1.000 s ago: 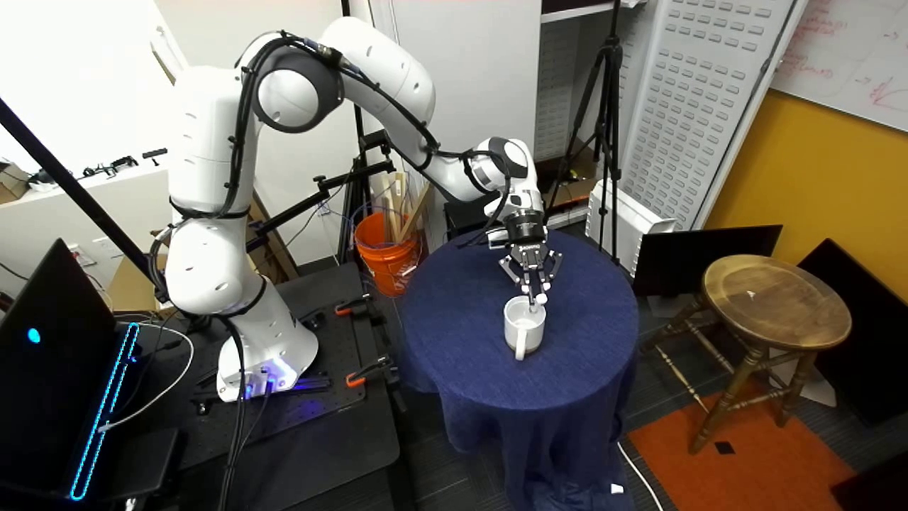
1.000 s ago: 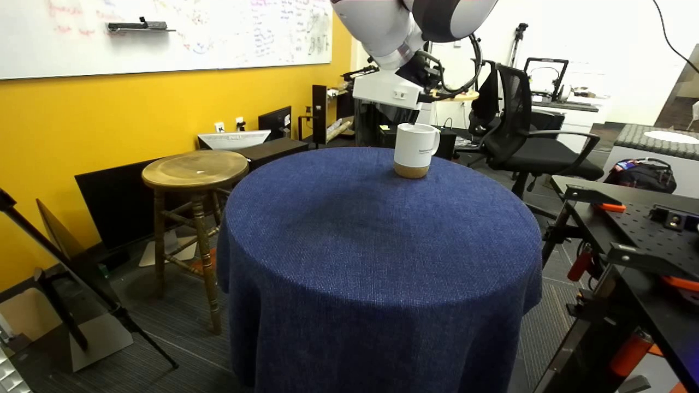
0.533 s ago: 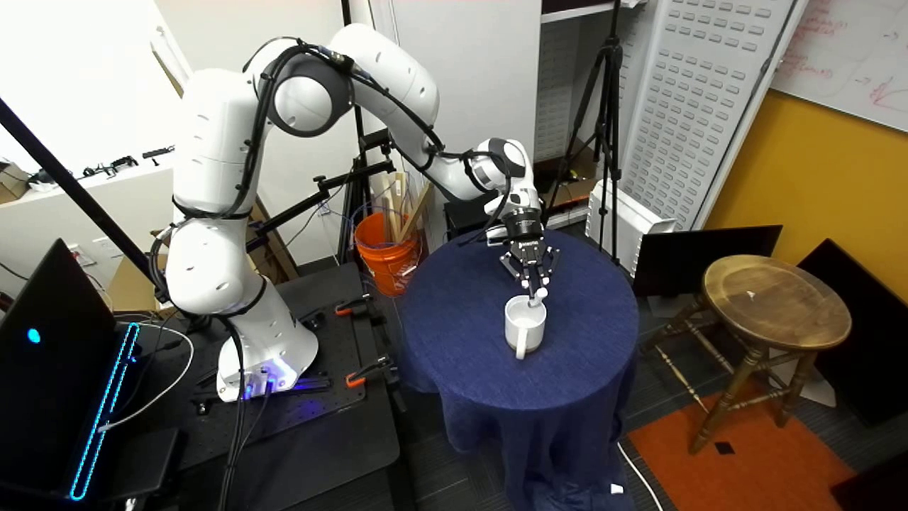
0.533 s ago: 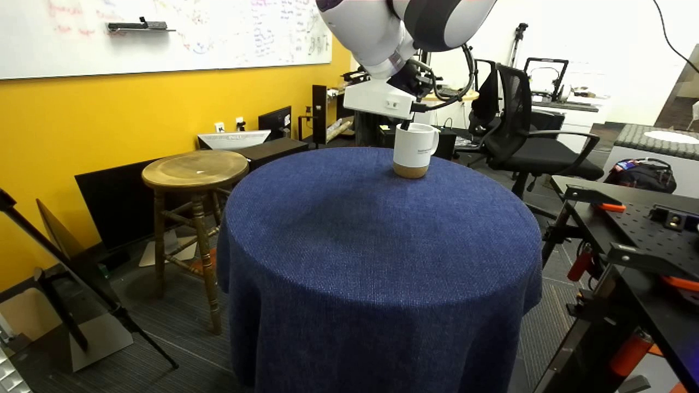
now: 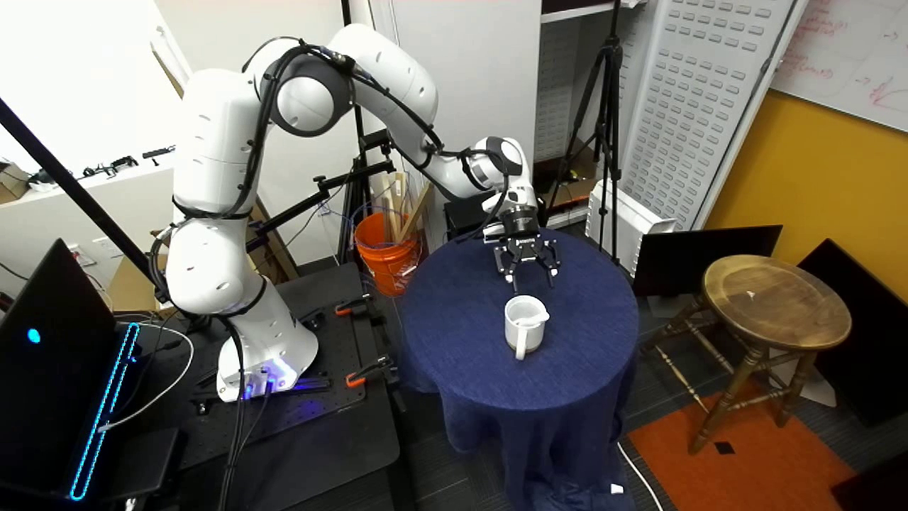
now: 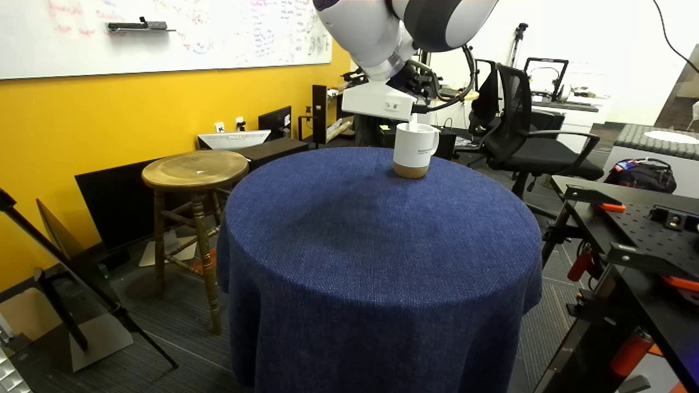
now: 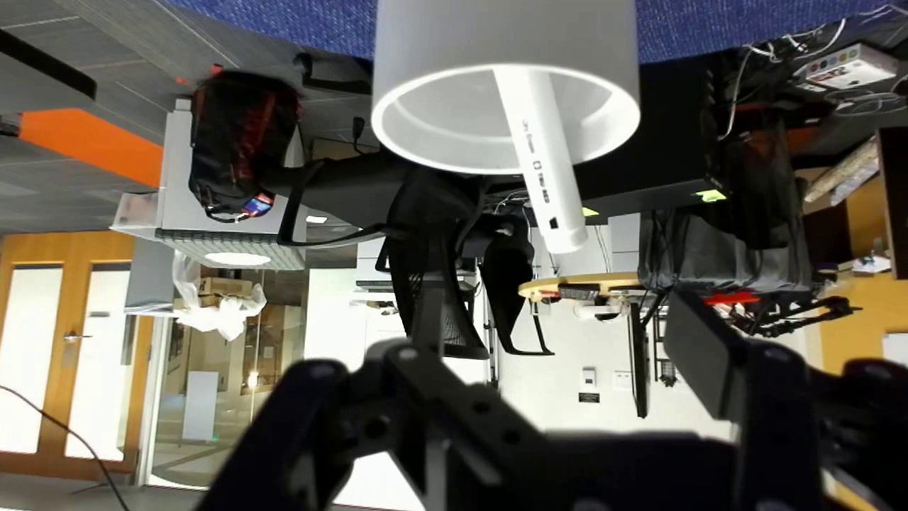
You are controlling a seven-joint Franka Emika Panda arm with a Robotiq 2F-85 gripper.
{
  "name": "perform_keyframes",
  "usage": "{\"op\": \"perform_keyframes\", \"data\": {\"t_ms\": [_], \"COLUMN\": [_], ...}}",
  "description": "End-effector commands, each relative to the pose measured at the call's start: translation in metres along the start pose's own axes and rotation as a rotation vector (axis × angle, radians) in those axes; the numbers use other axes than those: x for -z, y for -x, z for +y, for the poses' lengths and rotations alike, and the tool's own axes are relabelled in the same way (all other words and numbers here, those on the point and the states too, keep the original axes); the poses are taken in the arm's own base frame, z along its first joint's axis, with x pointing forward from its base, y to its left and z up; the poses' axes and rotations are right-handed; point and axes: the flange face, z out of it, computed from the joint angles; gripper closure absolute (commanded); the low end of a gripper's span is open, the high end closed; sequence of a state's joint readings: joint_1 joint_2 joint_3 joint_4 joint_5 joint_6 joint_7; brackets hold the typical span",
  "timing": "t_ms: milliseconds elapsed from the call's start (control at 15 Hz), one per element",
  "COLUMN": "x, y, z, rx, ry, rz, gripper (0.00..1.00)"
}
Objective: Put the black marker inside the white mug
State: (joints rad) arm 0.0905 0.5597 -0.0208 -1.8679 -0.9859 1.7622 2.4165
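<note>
In my wrist view, which stands upside down, the marker point(image 7: 543, 167) is inside the mug point(image 7: 461, 42) at the top of the frame: its lower part is hidden by the mug's wall, and its white, printed upper end juts out past the rim toward the middle of the picture; just where it rests on the mug I cannot tell. My jaws stand wide apart across the lower half, one grey pad point(image 7: 699, 358) at lower right, and the marker is clear of both sides. In an exterior view, right of centre, the change is plain: half a second ago my end effector point(image 5: 533, 286) was drawn together at the mug's rim, and now it is spread wide, holding nothing, just above the mug point(image 5: 533, 335) in the frame; the mug stands upright in the same spot on the tabletop point(image 5: 454, 319). In an exterior view, at upper centre, the marker's pale end point(image 6: 413, 124) shows above the mug, where a dark tip showed half a second ago; my jaws are out of sight there. I take this as the release made and the task all but done; what remains, I judge, is backing away without brushing that protruding end, which could shift the marker or tip the mug.
</note>
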Motion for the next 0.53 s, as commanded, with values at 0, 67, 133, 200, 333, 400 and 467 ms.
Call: {"op": "perform_keyframes", "data": {"t_ms": [0, 67, 133, 200, 333, 400, 467], "x": [0.017, 0.02, 0.023, 0.025, 0.033, 0.038, 0.044], "y": [-0.016, -0.019, -0.023, -0.027, -0.035, -0.041, -0.047], "z": [0.004, 0.004, 0.004, 0.004, 0.004, 0.003, 0.002], "rx": [-0.009, -0.014, -0.022, -0.029, -0.051, -0.066, -0.094], "ry": [0.006, 0.005, 0.0, -0.004, -0.019, -0.028, -0.039], "rz": [-0.001, -0.002, -0.003, -0.001, -0.014, -0.027, -0.049], "gripper": [0.0, 0.0, 0.0, 0.0, 0.0, 0.0, 0.0]}}
